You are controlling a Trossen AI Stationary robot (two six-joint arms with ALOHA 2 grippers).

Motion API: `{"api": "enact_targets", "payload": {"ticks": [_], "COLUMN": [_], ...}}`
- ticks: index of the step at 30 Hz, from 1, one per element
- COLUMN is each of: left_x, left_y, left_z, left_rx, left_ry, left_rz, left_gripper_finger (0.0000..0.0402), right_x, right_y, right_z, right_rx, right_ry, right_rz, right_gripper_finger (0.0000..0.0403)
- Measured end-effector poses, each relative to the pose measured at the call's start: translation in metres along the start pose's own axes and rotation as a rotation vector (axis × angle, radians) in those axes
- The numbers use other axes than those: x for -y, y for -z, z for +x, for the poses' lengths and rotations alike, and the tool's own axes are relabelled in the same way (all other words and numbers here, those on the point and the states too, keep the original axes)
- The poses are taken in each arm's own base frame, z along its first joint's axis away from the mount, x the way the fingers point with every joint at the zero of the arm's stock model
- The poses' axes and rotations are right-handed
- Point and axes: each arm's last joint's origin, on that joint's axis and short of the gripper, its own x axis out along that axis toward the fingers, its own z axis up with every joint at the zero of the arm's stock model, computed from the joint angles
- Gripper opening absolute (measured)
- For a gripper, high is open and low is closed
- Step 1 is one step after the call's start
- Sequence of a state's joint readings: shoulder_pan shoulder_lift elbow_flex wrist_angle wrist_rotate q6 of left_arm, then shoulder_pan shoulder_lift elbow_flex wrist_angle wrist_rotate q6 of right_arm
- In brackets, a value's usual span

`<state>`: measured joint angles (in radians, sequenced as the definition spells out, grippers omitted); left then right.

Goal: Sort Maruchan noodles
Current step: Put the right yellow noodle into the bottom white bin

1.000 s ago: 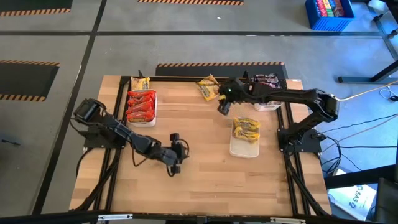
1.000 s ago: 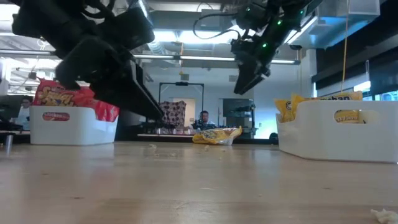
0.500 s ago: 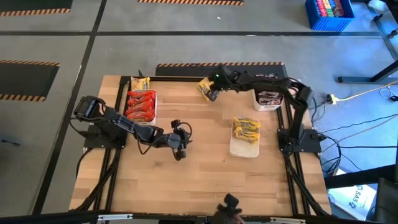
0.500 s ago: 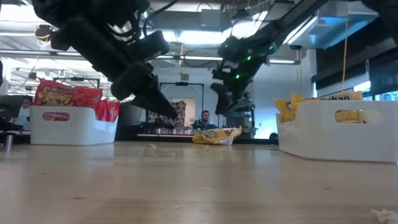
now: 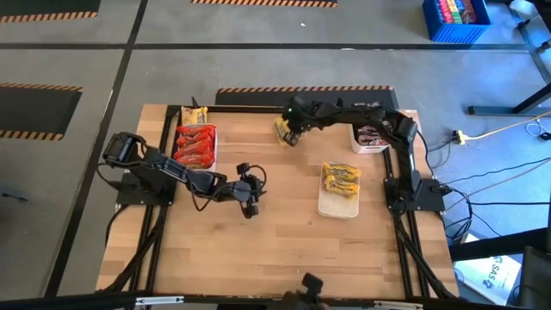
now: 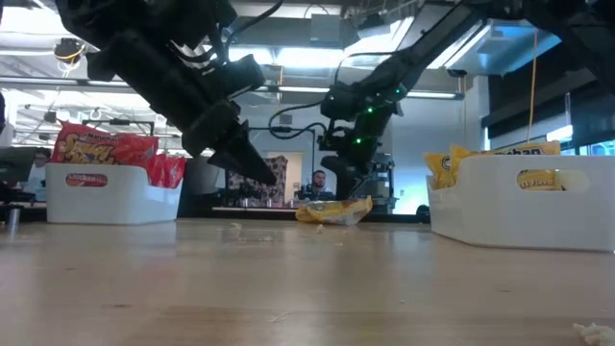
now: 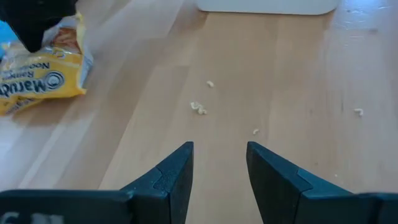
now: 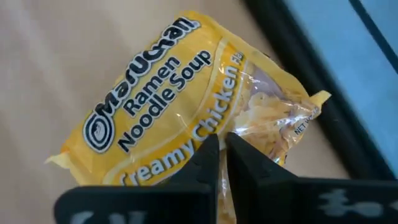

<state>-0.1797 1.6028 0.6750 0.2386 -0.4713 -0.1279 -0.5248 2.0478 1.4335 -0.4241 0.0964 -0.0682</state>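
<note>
A yellow Maruchan noodle packet point(image 5: 281, 131) point(image 8: 174, 118) lies flat on the wood near the table's far edge. My right gripper point(image 5: 291, 133) point(image 8: 222, 146) is down on it with its fingers shut. My left gripper point(image 5: 250, 196) point(image 7: 219, 163) hovers open over bare wood at the table's middle left, holding nothing. Red packets fill the white tray point(image 5: 213, 146) at the far left. Yellow packets lie in the tray point(image 5: 337, 207) at the right, and dark ones in the tray point(image 5: 370, 147) at the far right. My right gripper has its two fingers together on the yellow packet's long side point(image 8: 205, 134), beside the "Creamy Chicken" print. They come slanting down from the table's right side. The fingertips hide how much wrapper lies between them. The packet rests flat on the table point(image 6: 333, 210).
Another yellow packet point(image 5: 194, 114) lies at the far left corner, beyond the red tray. Noodle crumbs point(image 7: 199, 107) dot the wood ahead of my left gripper. The black table frame point(image 8: 298, 56) runs close behind the held packet. A person point(image 6: 316, 183) sits in the room behind.
My right gripper has come down onto the loose yellow packet and shut. My left gripper has shifted a little toward the table's far right, staying open.
</note>
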Motion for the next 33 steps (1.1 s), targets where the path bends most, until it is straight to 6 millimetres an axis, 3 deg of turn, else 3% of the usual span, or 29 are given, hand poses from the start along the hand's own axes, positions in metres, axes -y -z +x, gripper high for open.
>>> {"api": "enact_targets", "payload": {"ticks": [14,19,22,25,28,33], "left_x": [0.019,0.025,0.028,0.031,0.033,0.043], "left_y": [0.015,0.027,0.028,0.027,0.029,0.033], "left_z": [-0.011,-0.018,-0.02,-0.021,-0.018,-0.008], "left_rx": [-0.108,-0.209,-0.196,-0.154,-0.134,-0.107], "left_ry": [0.065,0.042,0.014,-0.026,-0.059,-0.015], "left_rz": [-0.054,-0.145,-0.187,-0.219,-0.239,-0.273], "left_gripper_finger": [0.0144,0.0144,0.0143,0.0143,0.0143,0.0143], "right_x": [-0.115,-0.164,-0.186,-0.197,-0.194,-0.172], "right_y": [0.012,0.023,0.035,0.036,0.033,0.052], "right_z": [-0.021,-0.035,-0.055,-0.088,-0.122,-0.135], "right_rx": [-0.043,-0.037,-0.064,-0.009,0.074,0.04], "right_ry": [-0.166,-0.234,-0.257,-0.261,-0.213,-0.094], "right_rz": [-0.212,-0.295,-0.367,-0.402,-0.407,-0.343], "right_gripper_finger": [0.0016,0.0017,0.0017,0.0017,0.0017,0.0017]}}
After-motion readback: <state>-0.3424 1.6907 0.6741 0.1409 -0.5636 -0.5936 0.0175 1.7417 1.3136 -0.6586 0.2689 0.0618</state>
